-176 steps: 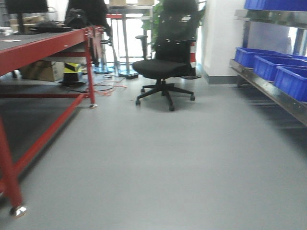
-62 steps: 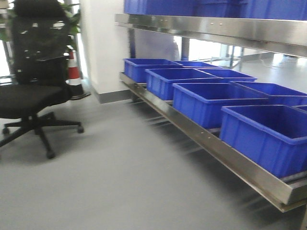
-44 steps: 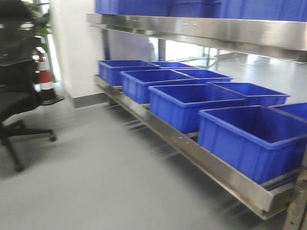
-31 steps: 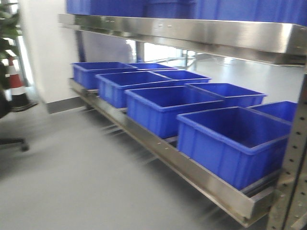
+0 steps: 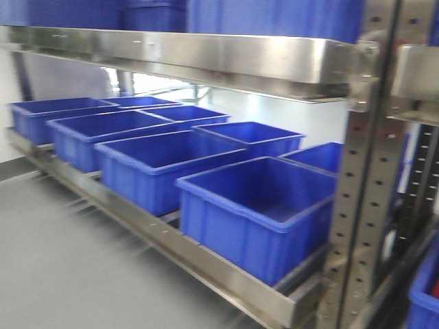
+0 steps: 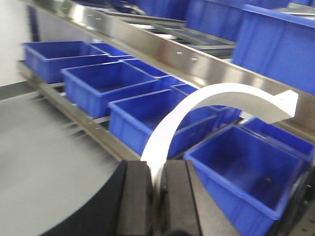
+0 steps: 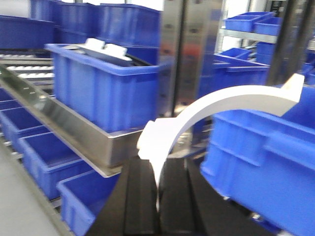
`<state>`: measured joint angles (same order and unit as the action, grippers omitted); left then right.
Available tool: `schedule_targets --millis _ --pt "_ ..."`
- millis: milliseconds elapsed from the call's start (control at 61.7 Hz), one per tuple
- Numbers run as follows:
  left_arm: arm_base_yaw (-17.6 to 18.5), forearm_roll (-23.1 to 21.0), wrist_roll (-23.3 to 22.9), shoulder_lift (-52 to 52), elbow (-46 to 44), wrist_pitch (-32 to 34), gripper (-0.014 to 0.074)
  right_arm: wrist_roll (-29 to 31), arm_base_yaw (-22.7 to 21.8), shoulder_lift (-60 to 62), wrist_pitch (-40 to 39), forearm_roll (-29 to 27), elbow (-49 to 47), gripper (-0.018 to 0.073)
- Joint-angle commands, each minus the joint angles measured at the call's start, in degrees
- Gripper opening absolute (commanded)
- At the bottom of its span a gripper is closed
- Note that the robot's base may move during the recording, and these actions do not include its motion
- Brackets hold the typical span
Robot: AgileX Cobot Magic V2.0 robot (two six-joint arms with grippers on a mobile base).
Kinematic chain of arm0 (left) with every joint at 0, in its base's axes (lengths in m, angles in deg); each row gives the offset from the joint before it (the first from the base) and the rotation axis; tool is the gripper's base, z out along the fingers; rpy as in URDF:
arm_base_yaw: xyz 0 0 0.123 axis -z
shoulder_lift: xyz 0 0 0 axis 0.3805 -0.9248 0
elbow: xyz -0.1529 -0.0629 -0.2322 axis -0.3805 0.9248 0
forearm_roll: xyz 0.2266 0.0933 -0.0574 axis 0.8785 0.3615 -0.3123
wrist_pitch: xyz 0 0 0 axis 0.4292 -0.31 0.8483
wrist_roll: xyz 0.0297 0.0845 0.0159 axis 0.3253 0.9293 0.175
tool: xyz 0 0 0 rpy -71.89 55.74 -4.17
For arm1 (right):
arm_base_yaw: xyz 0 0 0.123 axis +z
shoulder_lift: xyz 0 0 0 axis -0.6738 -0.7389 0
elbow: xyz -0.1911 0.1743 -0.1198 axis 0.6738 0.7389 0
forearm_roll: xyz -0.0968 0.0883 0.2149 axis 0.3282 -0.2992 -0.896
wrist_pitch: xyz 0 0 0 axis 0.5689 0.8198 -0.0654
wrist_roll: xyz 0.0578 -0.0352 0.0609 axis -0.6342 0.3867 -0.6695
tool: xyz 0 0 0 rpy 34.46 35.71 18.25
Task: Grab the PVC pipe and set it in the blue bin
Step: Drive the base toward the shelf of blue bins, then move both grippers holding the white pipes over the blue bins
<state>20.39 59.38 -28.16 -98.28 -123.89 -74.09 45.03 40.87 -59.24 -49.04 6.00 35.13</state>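
The grab half of the job is still to do, and the placing half is left too. In the left wrist view the left gripper (image 6: 156, 171) holds no pipe and shows a white curved part of its own, which rises from the jaws at 6 o'clock and arcs over toward 3 o'clock, its free end in the air above the shelving. In the right wrist view the right gripper (image 7: 158, 173) holds no pipe either and shows the same white curved part of its own, bowing from 6 o'clock toward 2 o'clock. The front view shows a stainless steel shelf rack (image 5: 206, 257) with a row of open blue plastic bins running from 9 o'clock down to 4 o'clock. The nearest blue bin (image 5: 233, 233) stands at the end of the low shelf, just beside a perforated steel upright (image 5: 360, 205). As far as its inside shows, it holds nothing. An upper steel shelf (image 5: 206, 55) overhangs the row, so I judge that the drop needs a low, forward reach under that ledge. From the left wrist the nearest bin sits at 4 o'clock below the white part's arc, near but not under the jaws. No pipe is in a bin yet, so grabbing one, carrying it over an open bin and letting it go is what is left.
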Motion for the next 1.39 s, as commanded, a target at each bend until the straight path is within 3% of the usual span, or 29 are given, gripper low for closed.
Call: schedule_targets --millis 0,1378 --pt "-0.2 -0.3 -0.1 0.3 -0.1 1.6 -0.0111 0.1 0.0 0.1 -1.4 0.1 0.1 -0.0169" --pt "-0.2 -0.3 -0.1 0.3 -0.1 1.6 -0.0111 0.1 0.0 0.1 -1.4 0.1 0.1 -0.0169"
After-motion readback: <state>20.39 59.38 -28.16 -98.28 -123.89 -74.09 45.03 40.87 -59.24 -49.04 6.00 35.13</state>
